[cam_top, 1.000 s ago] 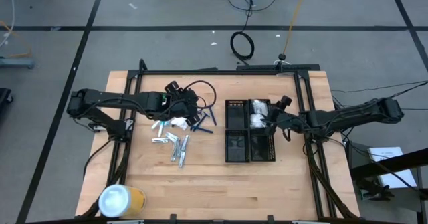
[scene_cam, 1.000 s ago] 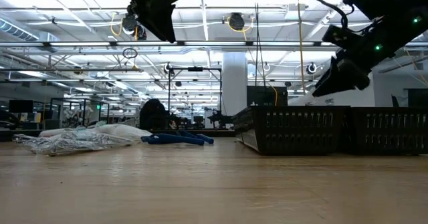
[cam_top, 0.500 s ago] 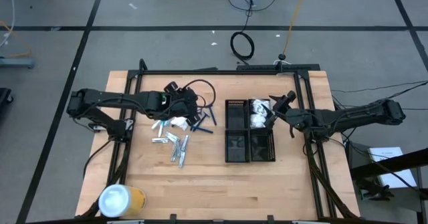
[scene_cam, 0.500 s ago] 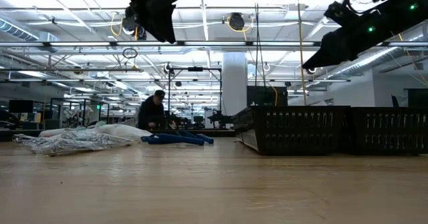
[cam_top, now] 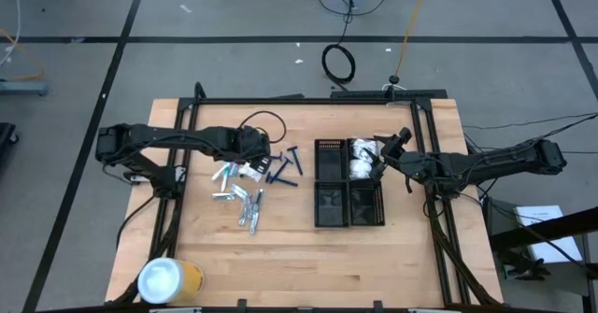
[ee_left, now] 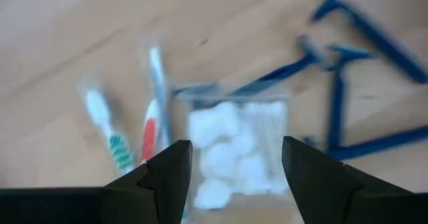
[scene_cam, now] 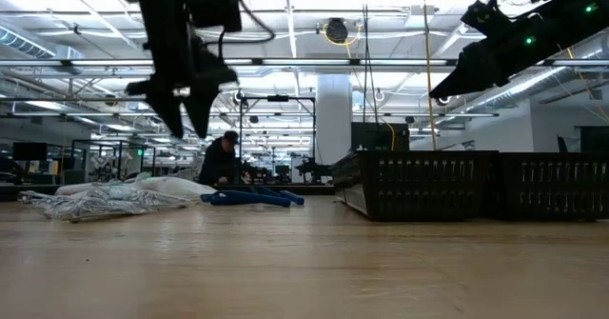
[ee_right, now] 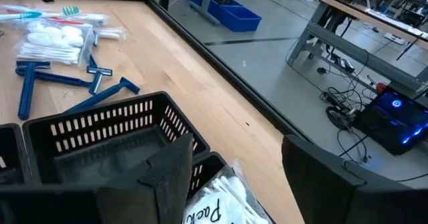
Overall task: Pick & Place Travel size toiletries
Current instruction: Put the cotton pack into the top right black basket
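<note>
The left gripper [ee_left: 231, 184] is hovering with fingers apart directly over a clear packet [ee_left: 237, 150] of cotton balls and swabs lying on the table [cam_top: 280, 257]. It looks light, crinkly and soft; pinching across its middle seems best. Toothbrushes [ee_left: 134, 130] are lying beside it, blue razors [ee_left: 354, 83] beyond. The right gripper [cam_top: 385, 156], fingers apart, is waiting above the trays [cam_top: 332, 206].

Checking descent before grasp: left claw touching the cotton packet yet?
Apart. In the low view the left claw hangs open, well above the pile on the table; the left wrist view shows the cotton packet framed between its fingers.
</note>
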Controlling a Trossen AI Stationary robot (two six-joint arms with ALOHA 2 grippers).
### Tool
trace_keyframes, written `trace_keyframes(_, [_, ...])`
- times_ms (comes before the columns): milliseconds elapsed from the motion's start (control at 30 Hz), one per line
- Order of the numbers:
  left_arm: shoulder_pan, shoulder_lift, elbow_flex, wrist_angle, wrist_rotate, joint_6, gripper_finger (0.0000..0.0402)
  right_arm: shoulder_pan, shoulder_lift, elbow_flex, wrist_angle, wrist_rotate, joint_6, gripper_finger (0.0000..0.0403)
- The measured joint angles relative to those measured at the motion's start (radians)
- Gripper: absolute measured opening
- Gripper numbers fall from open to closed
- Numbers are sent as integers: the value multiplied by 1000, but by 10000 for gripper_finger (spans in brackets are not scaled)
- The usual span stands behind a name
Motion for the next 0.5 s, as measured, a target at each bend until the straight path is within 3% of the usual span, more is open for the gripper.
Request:
trace_keyframes(200, [22, 0, -125, 170, 127, -14, 227, 0, 0, 0, 0, -2, 0, 213])
trace_keyframes(500, [22, 0, -191, 208, 131, -33, 227, 0, 0, 0, 0, -2, 15, 212])
